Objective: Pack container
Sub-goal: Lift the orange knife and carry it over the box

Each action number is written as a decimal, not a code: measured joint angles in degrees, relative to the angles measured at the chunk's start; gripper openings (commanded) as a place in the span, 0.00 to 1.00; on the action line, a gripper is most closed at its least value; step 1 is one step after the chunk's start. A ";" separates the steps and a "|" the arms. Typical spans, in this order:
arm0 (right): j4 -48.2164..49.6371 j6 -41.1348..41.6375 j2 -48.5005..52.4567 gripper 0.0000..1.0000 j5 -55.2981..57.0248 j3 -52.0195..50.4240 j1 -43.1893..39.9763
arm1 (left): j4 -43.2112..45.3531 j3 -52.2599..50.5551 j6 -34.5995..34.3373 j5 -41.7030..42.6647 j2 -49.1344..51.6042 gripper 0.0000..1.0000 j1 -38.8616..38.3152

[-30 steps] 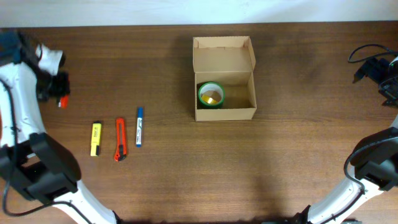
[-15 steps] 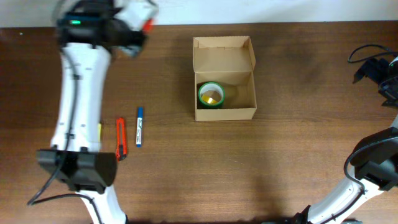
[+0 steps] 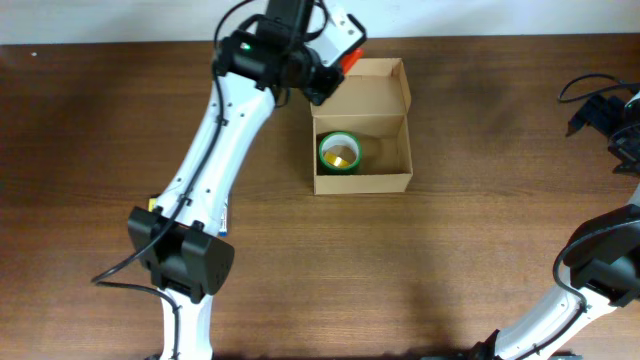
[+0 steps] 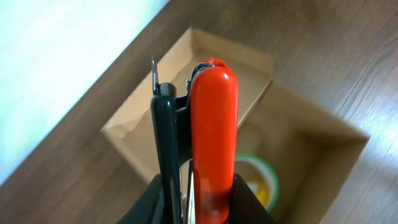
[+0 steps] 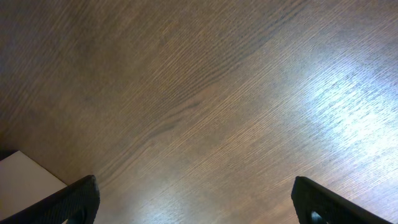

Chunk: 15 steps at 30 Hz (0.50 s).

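Observation:
The container [image 3: 385,182] is a tan cardboard box with its flap lid open toward the back; it also shows in the left wrist view [image 4: 323,134]. A green tape roll [image 3: 339,152] lies in its left half and shows below the jaws in the left wrist view [image 4: 266,169]. My left gripper [image 3: 338,52] is shut on an orange-and-black hand tool [image 4: 212,134] and holds it in the air above the lid's back left corner. My right gripper [image 5: 199,199] is open and empty over bare table at the far right [image 3: 625,130].
The left arm [image 3: 215,150] stretches diagonally over the left table and hides most of the small pens and the cutter lying there. A black cable [image 3: 590,85] lies at the right edge. The white wall runs along the table's back edge.
My left arm has swung from the far left across the back of the table to above the box's lid, carrying the orange tool. The right arm has not moved.

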 measured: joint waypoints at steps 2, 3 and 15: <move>-0.04 0.04 0.00 0.99 -0.20 0.00 0.00 | 1.31 0.00 -3.21 -0.44 0.20 0.01 -1.38; -0.15 0.00 0.00 0.99 -0.31 0.00 0.00 | 1.81 0.00 -5.31 -1.05 0.24 0.01 -2.29; -0.44 0.02 0.00 0.99 -0.61 0.00 0.00 | -0.70 0.02 -33.73 -14.05 0.55 0.01 -11.50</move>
